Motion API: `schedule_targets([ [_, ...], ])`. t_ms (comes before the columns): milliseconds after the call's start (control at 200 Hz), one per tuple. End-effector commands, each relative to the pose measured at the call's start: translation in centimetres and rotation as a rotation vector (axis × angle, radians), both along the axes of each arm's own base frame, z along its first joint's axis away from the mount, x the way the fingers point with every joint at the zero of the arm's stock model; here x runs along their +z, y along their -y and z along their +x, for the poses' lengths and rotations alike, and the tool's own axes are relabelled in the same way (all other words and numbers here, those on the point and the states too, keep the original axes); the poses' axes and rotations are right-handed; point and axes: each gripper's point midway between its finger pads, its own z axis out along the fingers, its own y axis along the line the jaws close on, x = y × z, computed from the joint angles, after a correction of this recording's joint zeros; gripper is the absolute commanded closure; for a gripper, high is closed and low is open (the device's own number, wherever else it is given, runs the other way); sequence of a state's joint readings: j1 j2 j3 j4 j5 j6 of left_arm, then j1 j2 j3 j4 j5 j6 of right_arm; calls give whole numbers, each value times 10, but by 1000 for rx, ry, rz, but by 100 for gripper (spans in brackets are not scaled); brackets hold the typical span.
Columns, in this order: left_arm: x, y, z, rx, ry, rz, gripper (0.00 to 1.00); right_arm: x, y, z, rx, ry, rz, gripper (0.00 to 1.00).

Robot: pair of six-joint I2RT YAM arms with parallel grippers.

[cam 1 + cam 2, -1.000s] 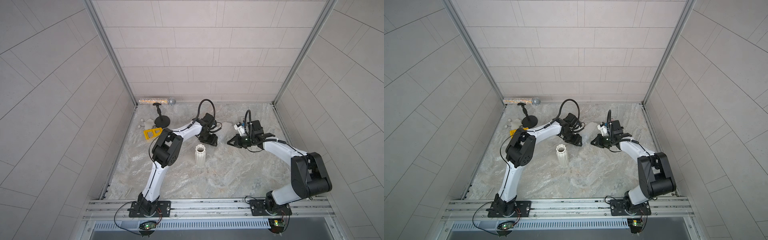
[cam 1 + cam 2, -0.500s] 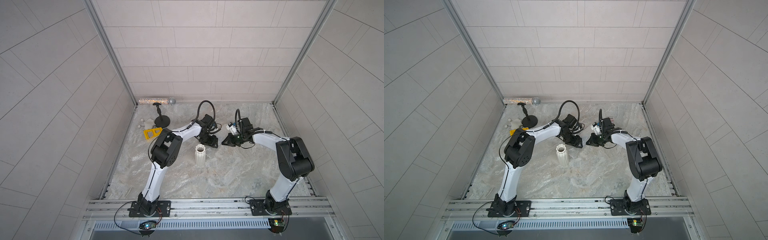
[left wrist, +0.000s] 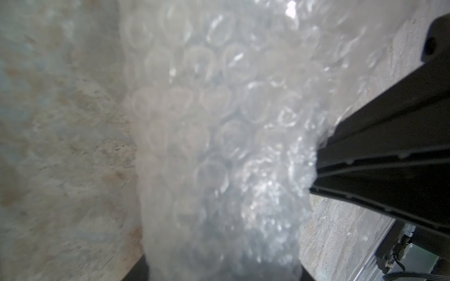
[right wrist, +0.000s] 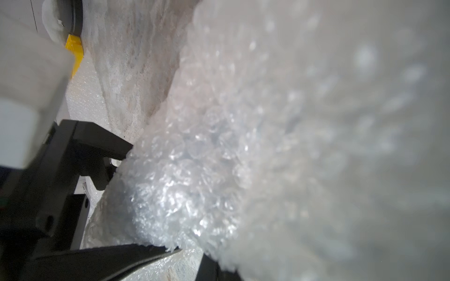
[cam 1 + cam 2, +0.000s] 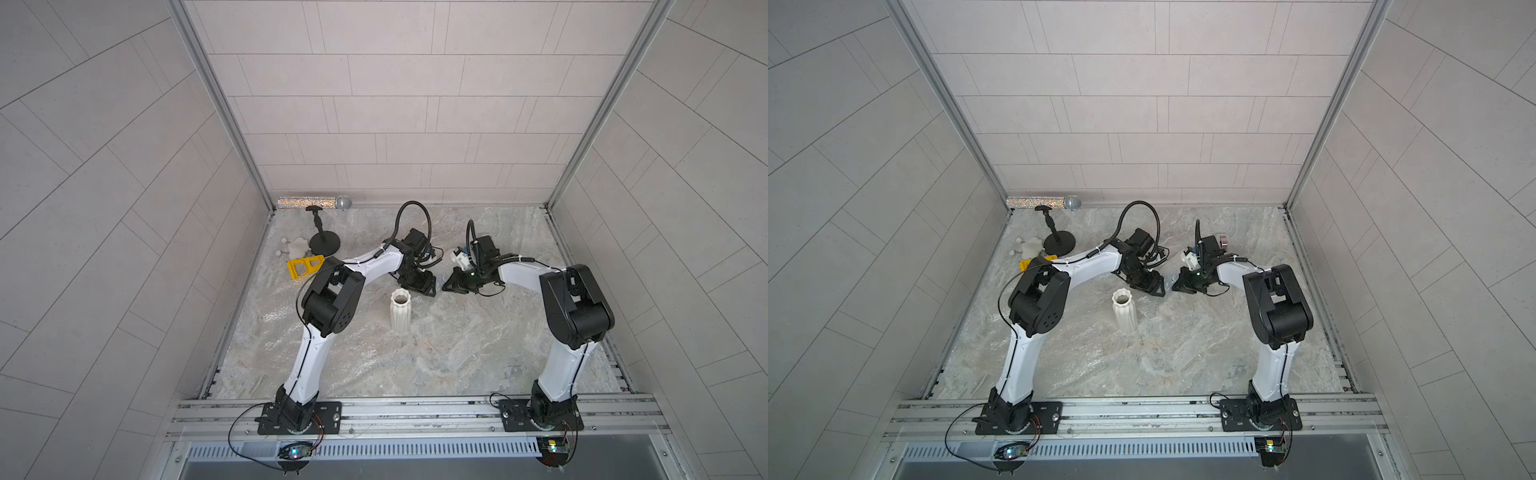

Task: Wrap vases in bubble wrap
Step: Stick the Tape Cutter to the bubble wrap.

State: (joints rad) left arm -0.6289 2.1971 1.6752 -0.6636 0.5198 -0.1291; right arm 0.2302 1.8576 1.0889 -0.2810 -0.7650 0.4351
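The white ribbed vase point(image 5: 400, 311) point(image 5: 1124, 309) stands upright on the table, just in front of my left gripper point(image 5: 424, 286). In the left wrist view a thick rolled bundle of bubble wrap point(image 3: 219, 146) fills the gap between the left jaws, which are shut on its sides. A faint bluish tint shows through the wrap point(image 4: 207, 150). My right gripper point(image 5: 449, 286) faces the left one tip to tip. Its fingers point(image 3: 365, 155) are shut on the crumpled end of the bundle. More bubble wrap lies flat on the table point(image 5: 282, 311).
A glittery microphone point(image 5: 314, 203) lies along the back wall, with a black round-based stand point(image 5: 324, 241) in front of it. A yellow plastic piece point(image 5: 305, 267) and small white items point(image 5: 297, 248) sit at the back left. Walls enclose three sides.
My right arm has folded in and swung its gripper left, up to the left gripper and the bundle. The left arm and the white vase have stayed put.
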Motion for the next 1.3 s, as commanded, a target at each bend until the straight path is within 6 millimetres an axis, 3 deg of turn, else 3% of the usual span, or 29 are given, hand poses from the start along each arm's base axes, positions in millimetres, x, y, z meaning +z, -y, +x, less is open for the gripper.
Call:
schedule_targets([
  [0,11,6,-2,-35,11,-28,56,1,-6,9,-2,29,5,100],
  [370,24,11,9,-50,78,-47,23,-4,-8,10,-3,21,0,100],
  [631,34,20,21,-10,112,-94,14,-7,-11,10,-3,19,4,100],
  [1156,24,30,47,109,151,-111,11,-7,-13,11,-6,21,9,100],
  [1296,20,31,51,124,158,-116,17,-6,-13,11,-5,24,9,100],
])
